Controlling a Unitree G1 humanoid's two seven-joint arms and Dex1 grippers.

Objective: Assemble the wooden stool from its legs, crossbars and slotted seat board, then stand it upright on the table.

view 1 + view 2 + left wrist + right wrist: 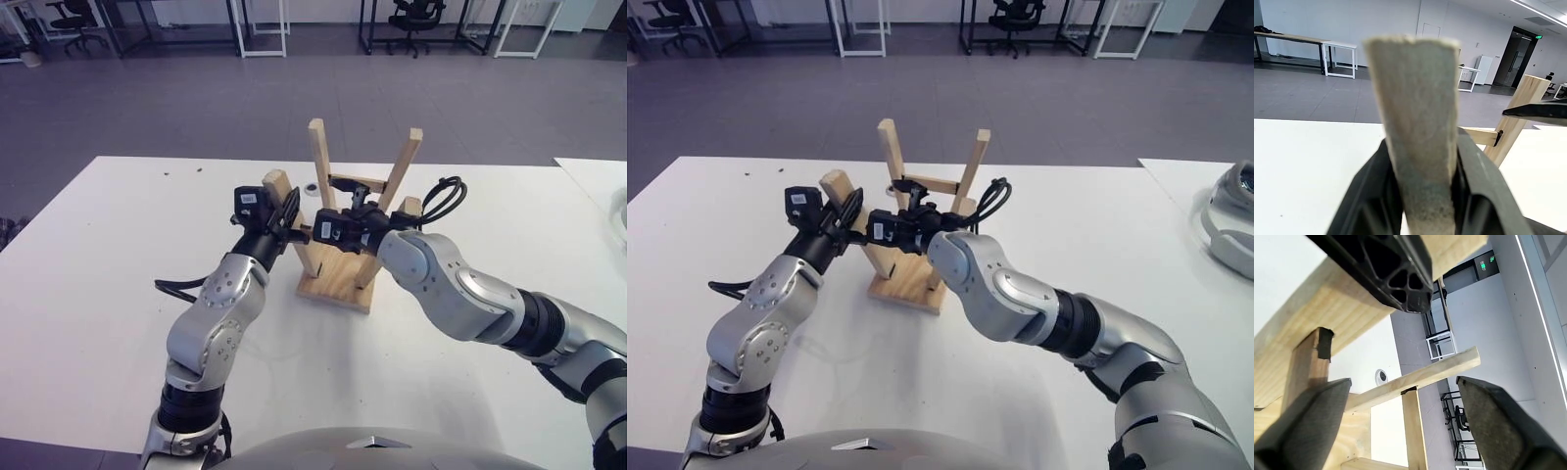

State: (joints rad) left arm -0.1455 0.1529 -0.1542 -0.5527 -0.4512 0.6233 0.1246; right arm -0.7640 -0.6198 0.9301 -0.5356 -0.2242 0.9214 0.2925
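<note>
The stool stands upside down mid-table, its seat board point(333, 290) flat on the white table point(98, 294) and its legs pointing up. Two far legs point(318, 157) point(404, 162) are joined by a crossbar point(358, 181). My left gripper point(291, 211) is shut on the near-left leg point(1418, 98) just below its top end. From the right, my right gripper point(306, 232) stands open between the near legs, its fingers point(1308, 421) beside a short crossbar point(1305, 362) seated in that leg's notch. The near-right leg point(409, 208) is partly hidden behind the right wrist.
A small ring point(312, 188) lies on the table behind the stool. A black cable loop point(446, 196) sticks up from the right wrist. A second table point(598, 181) with a white device point(1229, 211) stands at the right. Bare tabletop lies to the left and front.
</note>
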